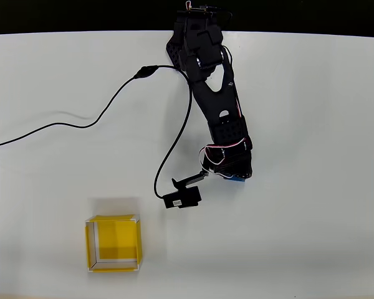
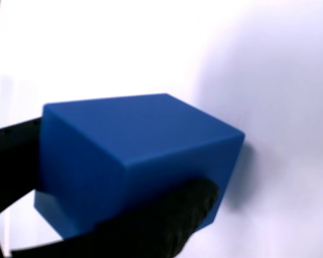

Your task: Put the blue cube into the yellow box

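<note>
The blue cube (image 2: 134,161) is seen large in the wrist view, with black fingers (image 2: 167,226) pressed against its lower front face and another black part touching its left side, so the jaws are clenched on the cube, one on each side. Whether the cube rests on the desk or is lifted cannot be told from either view; a soft shadow is cast on the white surface just right of it in the wrist view. In the overhead view only a small blue sliver of the cube (image 1: 237,179) is shown, mostly hidden under the gripper (image 1: 232,174) at the lower end of the black arm (image 1: 209,87). The arm is stretched from the top edge of the desk (image 1: 324,187) downward and slightly to the right in the picture. White and red wires are looped around the wrist. A black camera module (image 1: 182,199) is mounted on a bracket just left of and below the gripper, and a black cable (image 1: 100,115) is run from it up toward the arm and away to the left edge. The yellow box (image 1: 113,243) is placed well apart from the cube, lower left in the overhead view, open-topped, with nothing seen inside it.
</note>
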{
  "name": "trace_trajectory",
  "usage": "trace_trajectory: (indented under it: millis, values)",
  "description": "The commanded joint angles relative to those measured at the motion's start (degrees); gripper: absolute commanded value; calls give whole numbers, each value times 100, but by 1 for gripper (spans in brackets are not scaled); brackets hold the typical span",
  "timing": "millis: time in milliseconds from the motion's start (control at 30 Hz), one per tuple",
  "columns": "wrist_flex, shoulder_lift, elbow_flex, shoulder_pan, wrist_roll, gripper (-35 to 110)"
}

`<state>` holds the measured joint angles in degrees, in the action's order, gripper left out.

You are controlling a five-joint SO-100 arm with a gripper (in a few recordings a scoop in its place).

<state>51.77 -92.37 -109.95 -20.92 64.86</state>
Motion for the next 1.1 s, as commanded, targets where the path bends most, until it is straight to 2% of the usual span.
trace_trajectory:
  millis: [0,200,467,1067]
  values:
    - [-62,-1459,378,817,861,7]
    - [-958,-1582,598,2268,1714,7]
    - [-1872,-448,1784,3551,2021,8]
    - [-3234,1934,4395,4043,2382,8]
